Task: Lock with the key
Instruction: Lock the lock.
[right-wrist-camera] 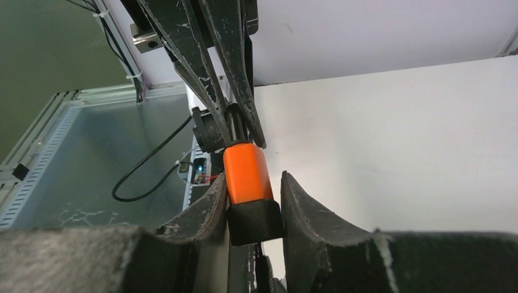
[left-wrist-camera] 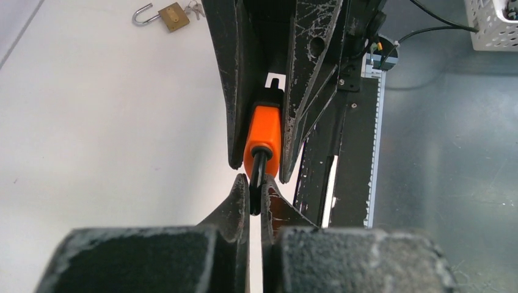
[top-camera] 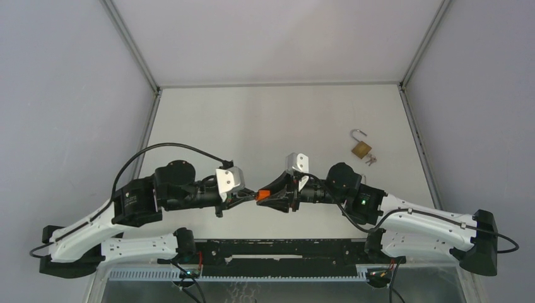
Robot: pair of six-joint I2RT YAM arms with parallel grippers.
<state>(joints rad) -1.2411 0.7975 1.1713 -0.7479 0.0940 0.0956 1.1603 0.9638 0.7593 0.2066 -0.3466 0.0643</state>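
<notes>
An orange padlock (top-camera: 262, 194) with a black base hangs in the air between my two grippers, above the table's near middle. My right gripper (top-camera: 272, 194) is shut on its body (right-wrist-camera: 246, 174), the fingers squeezing the black base (right-wrist-camera: 255, 220). My left gripper (left-wrist-camera: 255, 183) is shut on its black shackle (left-wrist-camera: 258, 174), which sticks out of the orange body (left-wrist-camera: 264, 131). A brass padlock (top-camera: 361, 149) with an open shackle lies at the table's right rear, with small keys (top-camera: 370, 160) touching it. It also shows in the left wrist view (left-wrist-camera: 173, 16).
A black rail (top-camera: 277, 249) runs along the table's near edge between the arm bases. A white slotted basket (left-wrist-camera: 495, 24) sits off the table on a grey metal surface. Grey walls enclose the table on three sides.
</notes>
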